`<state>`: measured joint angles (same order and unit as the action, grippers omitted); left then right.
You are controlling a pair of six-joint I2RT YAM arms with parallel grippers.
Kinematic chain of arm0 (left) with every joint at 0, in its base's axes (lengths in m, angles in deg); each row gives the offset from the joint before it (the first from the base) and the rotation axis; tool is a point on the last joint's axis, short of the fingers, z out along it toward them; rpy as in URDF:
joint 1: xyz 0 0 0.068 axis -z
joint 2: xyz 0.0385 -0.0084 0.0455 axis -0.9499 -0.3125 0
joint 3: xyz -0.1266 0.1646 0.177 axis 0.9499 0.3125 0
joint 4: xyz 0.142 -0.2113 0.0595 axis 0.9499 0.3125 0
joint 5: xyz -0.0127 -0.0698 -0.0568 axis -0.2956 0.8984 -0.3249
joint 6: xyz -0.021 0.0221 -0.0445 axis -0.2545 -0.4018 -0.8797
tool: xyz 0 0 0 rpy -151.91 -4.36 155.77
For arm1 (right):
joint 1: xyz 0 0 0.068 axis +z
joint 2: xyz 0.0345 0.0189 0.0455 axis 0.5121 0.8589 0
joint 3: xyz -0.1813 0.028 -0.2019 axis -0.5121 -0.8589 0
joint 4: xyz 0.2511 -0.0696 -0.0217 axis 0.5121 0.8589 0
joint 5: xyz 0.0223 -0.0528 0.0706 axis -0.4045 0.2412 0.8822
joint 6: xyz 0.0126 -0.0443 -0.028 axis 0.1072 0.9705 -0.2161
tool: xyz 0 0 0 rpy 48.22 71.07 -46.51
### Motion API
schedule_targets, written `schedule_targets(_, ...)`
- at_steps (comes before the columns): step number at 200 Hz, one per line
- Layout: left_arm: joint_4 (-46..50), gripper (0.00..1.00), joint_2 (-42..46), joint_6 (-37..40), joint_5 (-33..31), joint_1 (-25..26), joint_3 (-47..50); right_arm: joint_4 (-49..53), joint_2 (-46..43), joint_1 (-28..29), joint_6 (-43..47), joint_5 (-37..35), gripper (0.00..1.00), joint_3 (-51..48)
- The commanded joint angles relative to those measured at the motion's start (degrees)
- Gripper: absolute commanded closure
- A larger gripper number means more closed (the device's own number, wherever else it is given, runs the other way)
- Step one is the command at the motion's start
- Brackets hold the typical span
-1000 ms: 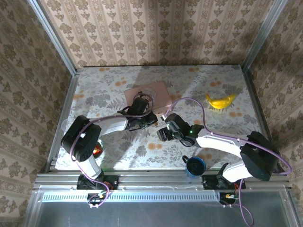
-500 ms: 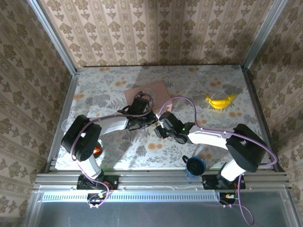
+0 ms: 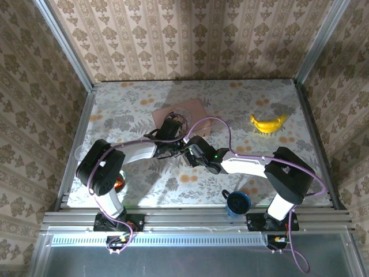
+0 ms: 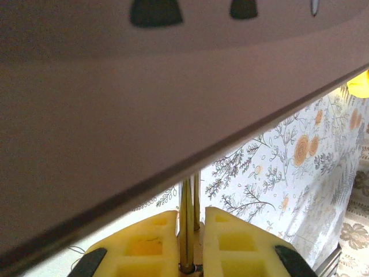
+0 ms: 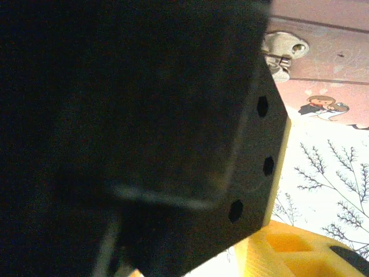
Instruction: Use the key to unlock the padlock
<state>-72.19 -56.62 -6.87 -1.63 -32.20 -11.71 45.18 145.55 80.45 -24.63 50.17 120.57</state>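
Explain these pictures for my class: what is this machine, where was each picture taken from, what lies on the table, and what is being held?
These are two robot arms bolted at a table's near edge, each ending in a two-finger gripper. The overhead camera looks down from behind them: the left gripper and right gripper are close together over the floral tablecloth, beside a pink box. A yellow banana and a blue mug sit apart. The other two pictures come from wrist cameras. The left one shows its yellow fingers shut on a thin brass-coloured metal piece; key or padlock, I cannot tell. The right one shows the box's silvery latch; its grip is unclear.
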Motion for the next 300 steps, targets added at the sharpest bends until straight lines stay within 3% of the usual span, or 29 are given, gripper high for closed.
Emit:
schedule_targets(1,0.84,1.0,-1.3,-0.74,1.7,-0.13,-0.62,-0.54,1.55,0.62,0.51,-2.06,0.57,1.87)
schedule_targets(141,1.26,1.0,-1.32,-0.55,2.48,-0.62,-1.15,-2.07,5.84,0.63,1.2,-4.71,0.61,4.36)
schedule_targets(220,3.55,1.0,-0.38,0.18,2.78,-1.14,-2.03,-14.77,1.25,0.71,5.05,-4.94,0.63,-6.9)
schedule_targets(300,4.15,1.0,-0.78,0.63,3.63,-1.27,-2.98,-16.05,5.05,1.63,6.39,-8.33,0.65,-3.66)
